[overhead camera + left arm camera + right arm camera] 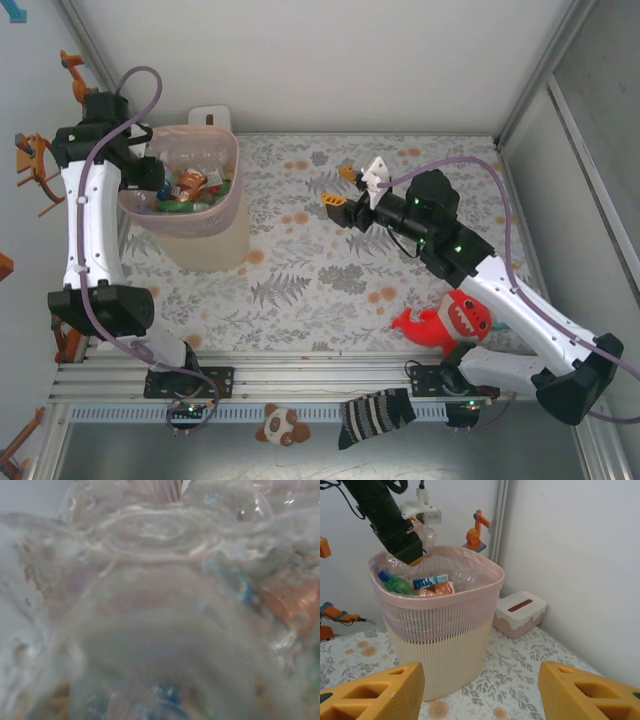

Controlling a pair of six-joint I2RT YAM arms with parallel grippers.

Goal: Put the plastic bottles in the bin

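Bottles (431, 582) are filling the bin (440, 645) to its rim, so the task is looking nearly done, the left tool (412, 555) hovering just above them, grip impossible to tell, the right tool (482, 690) hanging released and empty.

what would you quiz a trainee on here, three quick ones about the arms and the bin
1. True or false: the right gripper is shut.
2. Where is the left gripper? A at the rim of the bin; B over the striped sock; C on the white box.
3. What lies beside the right arm's base?
Key: 1 false, its fingers stand wide apart with nothing between them. 2 A. 3 the red plush toy.
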